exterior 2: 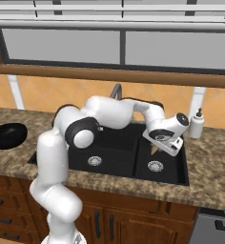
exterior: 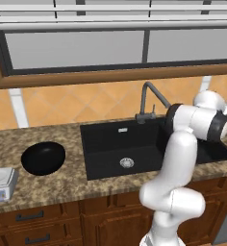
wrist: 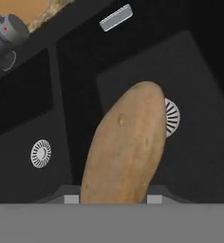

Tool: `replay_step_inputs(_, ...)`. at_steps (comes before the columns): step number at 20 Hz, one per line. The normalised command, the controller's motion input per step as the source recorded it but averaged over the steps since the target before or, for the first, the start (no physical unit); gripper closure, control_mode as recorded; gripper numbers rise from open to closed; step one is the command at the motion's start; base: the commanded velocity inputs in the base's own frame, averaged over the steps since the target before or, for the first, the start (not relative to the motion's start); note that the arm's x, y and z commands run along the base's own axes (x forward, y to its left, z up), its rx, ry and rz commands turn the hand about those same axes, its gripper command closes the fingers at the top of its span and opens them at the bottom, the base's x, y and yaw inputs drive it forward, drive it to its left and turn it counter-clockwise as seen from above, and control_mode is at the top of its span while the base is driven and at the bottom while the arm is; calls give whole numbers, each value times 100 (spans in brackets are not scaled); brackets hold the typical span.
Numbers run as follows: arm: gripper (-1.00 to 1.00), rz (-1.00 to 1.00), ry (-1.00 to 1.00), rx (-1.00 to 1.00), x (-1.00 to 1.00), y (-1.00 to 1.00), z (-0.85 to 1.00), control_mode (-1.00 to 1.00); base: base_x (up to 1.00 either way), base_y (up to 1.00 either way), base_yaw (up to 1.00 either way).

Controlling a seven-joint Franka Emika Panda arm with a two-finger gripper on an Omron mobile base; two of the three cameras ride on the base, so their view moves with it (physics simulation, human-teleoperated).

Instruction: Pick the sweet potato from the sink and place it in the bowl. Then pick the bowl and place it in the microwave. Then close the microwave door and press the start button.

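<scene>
step: we carry the sweet potato (wrist: 126,147) out of the sink (exterior 2: 117,147) | tool (exterior 2: 168,142) clenched on it, above the right basin | next: swing left to the bowl (exterior: 43,157) on the bench (exterior: 53,185), release

1 sweet potato (wrist: 125,147), 1 bowl (exterior: 43,157), 2 drains (exterior 2: 95,161), 1 scale (exterior: 2,183).

Even, flat light with no visible source fills all three rendered pictures. The orange wall (exterior: 86,103) and stone counter (exterior: 62,178) are bright, while the black sink (exterior: 110,144) swallows detail and shows almost no shading. The white arm (exterior 2: 105,114) carries soft grey shadow on its undersides and no hard glare. Edges look slightly soft and pixelated everywhere. In the hand view the sweet potato (wrist: 126,147) is evenly lit, its surface faintly blurred
</scene>
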Motion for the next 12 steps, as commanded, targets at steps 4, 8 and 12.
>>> replay_step_inputs(4, 100, 13, -1, -1, -59, 100, 77, -100, 0, 0, 0)
replay_step_inputs(8, 100, 21, 3, 0, -53, 100, 71, -100, 0, 0, 0)
replay_step_inputs(12, 100, 25, 5, 0, -58, 100, 60, -100, 0, 0, 0)
